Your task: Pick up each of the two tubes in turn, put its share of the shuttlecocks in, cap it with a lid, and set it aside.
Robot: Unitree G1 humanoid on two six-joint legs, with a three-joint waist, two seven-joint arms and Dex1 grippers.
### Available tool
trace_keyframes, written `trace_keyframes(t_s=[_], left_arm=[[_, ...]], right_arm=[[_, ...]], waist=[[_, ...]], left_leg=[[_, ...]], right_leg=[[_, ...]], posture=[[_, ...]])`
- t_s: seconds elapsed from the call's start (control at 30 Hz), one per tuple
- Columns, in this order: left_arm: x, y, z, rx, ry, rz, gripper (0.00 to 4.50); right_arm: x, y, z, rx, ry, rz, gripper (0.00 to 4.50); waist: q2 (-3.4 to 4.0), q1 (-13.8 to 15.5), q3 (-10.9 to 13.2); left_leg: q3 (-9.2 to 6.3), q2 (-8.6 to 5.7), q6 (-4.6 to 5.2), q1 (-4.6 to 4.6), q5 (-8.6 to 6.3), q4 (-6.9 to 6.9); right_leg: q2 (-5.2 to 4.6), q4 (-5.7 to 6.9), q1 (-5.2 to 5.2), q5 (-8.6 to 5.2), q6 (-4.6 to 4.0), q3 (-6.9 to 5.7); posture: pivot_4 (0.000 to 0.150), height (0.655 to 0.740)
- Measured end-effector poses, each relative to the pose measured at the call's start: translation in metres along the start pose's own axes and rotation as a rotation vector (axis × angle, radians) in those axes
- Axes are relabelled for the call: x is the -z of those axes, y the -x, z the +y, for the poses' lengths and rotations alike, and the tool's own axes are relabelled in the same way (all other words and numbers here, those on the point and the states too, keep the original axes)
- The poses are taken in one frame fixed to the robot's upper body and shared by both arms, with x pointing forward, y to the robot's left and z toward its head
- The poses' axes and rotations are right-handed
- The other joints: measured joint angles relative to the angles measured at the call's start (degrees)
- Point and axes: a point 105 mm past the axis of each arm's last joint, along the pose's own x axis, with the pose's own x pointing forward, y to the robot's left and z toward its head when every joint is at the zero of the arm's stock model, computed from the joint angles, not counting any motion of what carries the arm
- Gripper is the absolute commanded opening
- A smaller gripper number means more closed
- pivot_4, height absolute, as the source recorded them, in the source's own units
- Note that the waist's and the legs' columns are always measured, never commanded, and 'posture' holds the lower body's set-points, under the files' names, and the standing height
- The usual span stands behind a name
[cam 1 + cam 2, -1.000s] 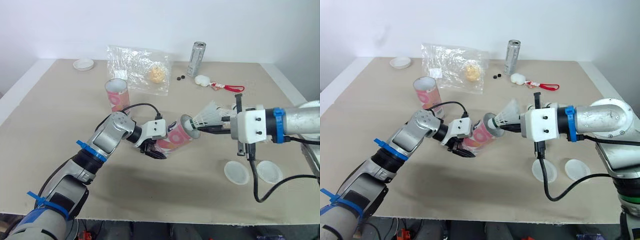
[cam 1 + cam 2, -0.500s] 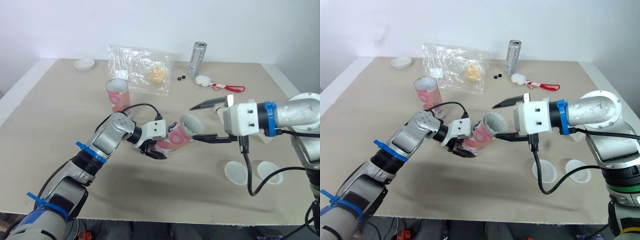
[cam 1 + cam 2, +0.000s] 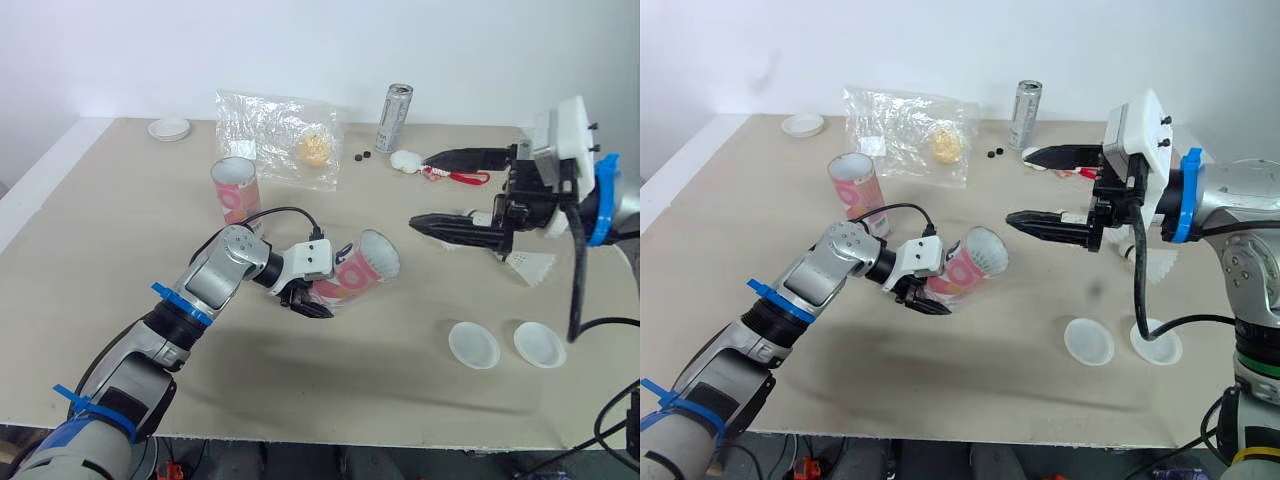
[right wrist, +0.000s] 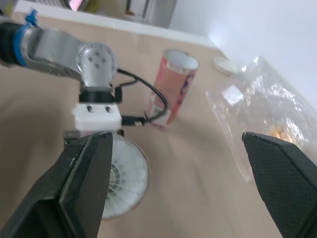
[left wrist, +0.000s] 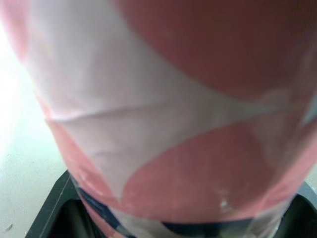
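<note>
My left gripper (image 3: pixel 305 293) is shut on a pink and white tube (image 3: pixel 355 270), held tilted just above the table with its open mouth facing right. The tube's wall (image 5: pixel 163 124) is right up against the left wrist camera. White feathers of a shuttlecock (image 4: pixel 121 178) show inside the mouth. A second tube (image 3: pixel 235 190) stands upright behind it. My right gripper (image 3: pixel 418 190) hangs open and empty to the right of the held tube, above the table. A loose shuttlecock (image 3: pixel 530 266) lies under my right arm. Two clear lids (image 3: pixel 473 345) (image 3: pixel 539 343) rest near the front right.
A crumpled plastic bag (image 3: pixel 280 135) with a yellow lump lies at the back centre, beside a silver can (image 3: pixel 393 117), two small black bits (image 3: pixel 360 155) and a white charm on a red cord (image 3: pixel 405 160). A third lid (image 3: pixel 167 128) sits at the back left.
My right gripper let go of the shuttlecock in the tube's mouth, opened, and drew back to the right and upward. The left arm and its tube have stayed put.
</note>
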Motion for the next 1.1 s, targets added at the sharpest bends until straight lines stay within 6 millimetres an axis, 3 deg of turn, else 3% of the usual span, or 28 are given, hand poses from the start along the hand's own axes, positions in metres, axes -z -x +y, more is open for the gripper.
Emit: trace_keyframes(t_s=[0.23,0.33,0.57,1.1], left_arm=[[0.0,0.0,0.001,0.005,-0.026,0.006,2.99],[-0.001,-0.001,0.001,0.008,-0.031,0.004,2.99],[0.0,0.0,0.002,0.005,-0.026,0.012,2.99],[0.003,0.003,0.006,-0.015,0.003,0.015,2.99]], right_arm=[[0.011,-0.035,0.024,-0.233,0.106,0.131,0.1],[0.016,-0.044,0.034,-0.326,0.136,0.169,0.04],[0.034,-0.048,0.03,-0.415,0.182,0.283,0.04],[0.049,-0.101,0.032,-0.623,0.287,0.391,0.04]], waist=[[0.04,0.0,0.0],[0.04,0.02,0.01],[0.04,-0.03,0.0],[0.06,-0.14,0.01]], left_leg=[[0.03,0.01,0.0,-0.02,0.0,0.01],[0.03,0.01,0.0,-0.04,0.0,0.03],[0.04,0.03,0.0,-0.01,0.0,0.05],[0.02,0.11,-0.01,0.04,0.01,0.11]], right_leg=[[0.0,0.01,-0.05,0.01,0.01,0.0],[0.0,0.0,-0.05,0.01,0.01,-0.01],[0.02,0.05,-0.08,0.02,0.0,-0.01],[0.11,0.14,-0.08,0.1,-0.09,-0.04]], posture=[[0.15,0.74],[0.15,0.74],[0.15,0.74],[0.15,0.74]])
